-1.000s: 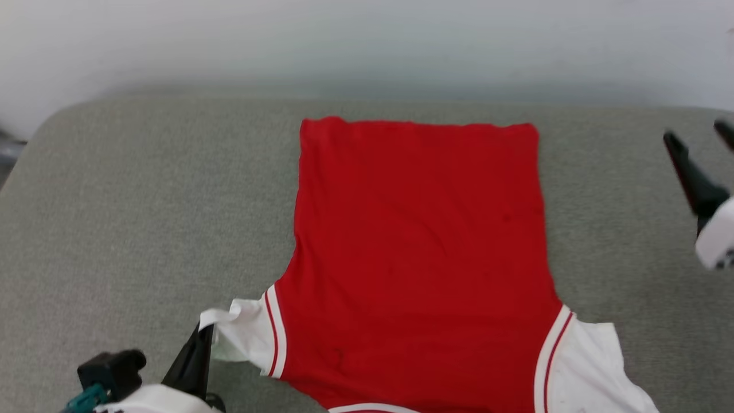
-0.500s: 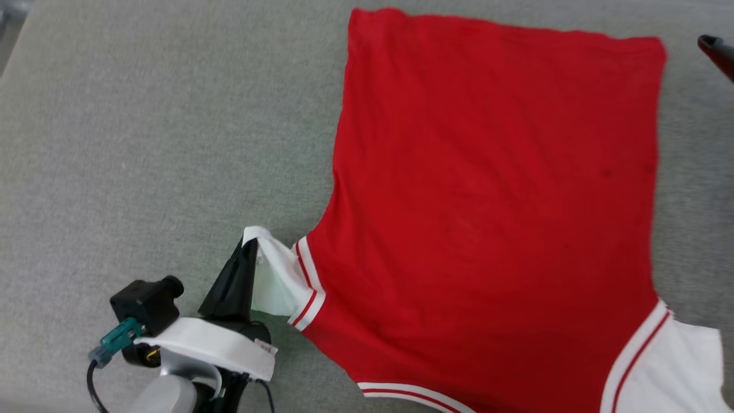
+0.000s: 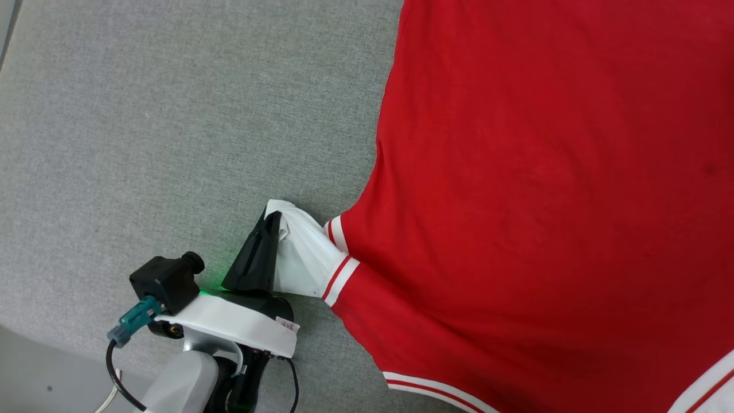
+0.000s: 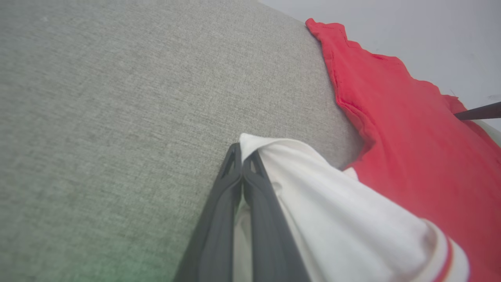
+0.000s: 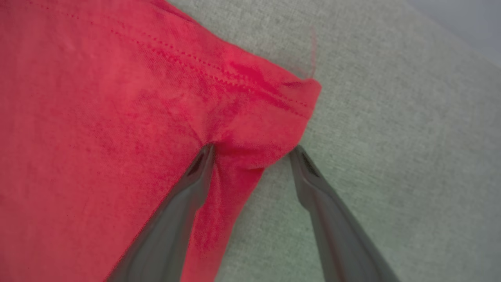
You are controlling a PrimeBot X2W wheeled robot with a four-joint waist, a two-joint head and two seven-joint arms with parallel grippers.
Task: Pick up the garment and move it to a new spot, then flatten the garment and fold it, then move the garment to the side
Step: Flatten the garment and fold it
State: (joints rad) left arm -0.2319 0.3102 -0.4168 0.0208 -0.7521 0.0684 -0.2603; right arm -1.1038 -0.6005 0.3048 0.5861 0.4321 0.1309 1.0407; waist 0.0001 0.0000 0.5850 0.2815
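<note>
The garment (image 3: 545,201) lies spread on a grey cushion, plain red side up, with red-and-white trim at the sleeve seam. My left gripper (image 3: 274,221) is shut on the edge of its white sleeve (image 3: 301,258), which is bunched and drawn up over the fingers. In the left wrist view the left gripper (image 4: 242,156) pinches the sleeve (image 4: 332,227) between closed fingers. In the right wrist view my right gripper (image 5: 252,150) stands open, one finger on the red cloth and one on the cushion, straddling the garment's hem corner (image 5: 289,98).
The grey cushion (image 3: 172,115) stretches wide to the left of the garment. Its near edge and a pale floor (image 3: 34,367) show at the lower left. A dark finger (image 4: 477,112) of the other arm reaches over the garment's far side.
The head camera has swung down and closer, so the whole picture shifted. My left gripper has kept its hold on the white sleeve, which now drapes more over the fingers.
</note>
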